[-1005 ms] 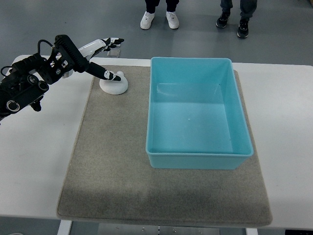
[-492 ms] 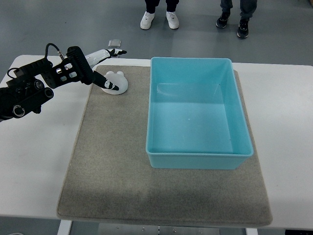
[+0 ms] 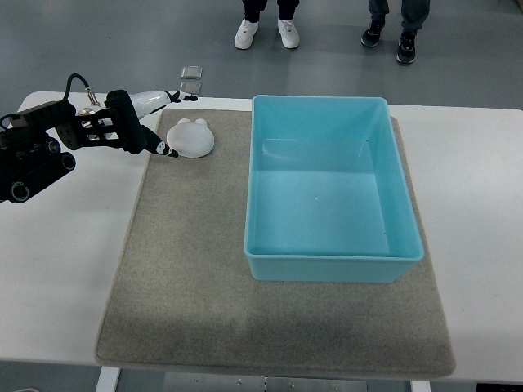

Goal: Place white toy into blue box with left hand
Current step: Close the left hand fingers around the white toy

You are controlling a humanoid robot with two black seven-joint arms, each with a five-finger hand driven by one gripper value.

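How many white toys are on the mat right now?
1. The white toy lies at the mat's far-left corner, left of the blue box, just beside the left hand's fingertips. None appears hidden.

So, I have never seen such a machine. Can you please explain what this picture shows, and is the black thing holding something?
One camera looks steeply down from the robot's own side. The black thing is the robot's left arm, ending in a fingered left hand. Its fingers are spread and hold nothing; one fingertip sits just beside the white toy. The toy lies on a grey mat on a white table. An empty blue box stands on the mat too. Beyond the table, only the shoes and lower legs of people show. The right arm is out of view.
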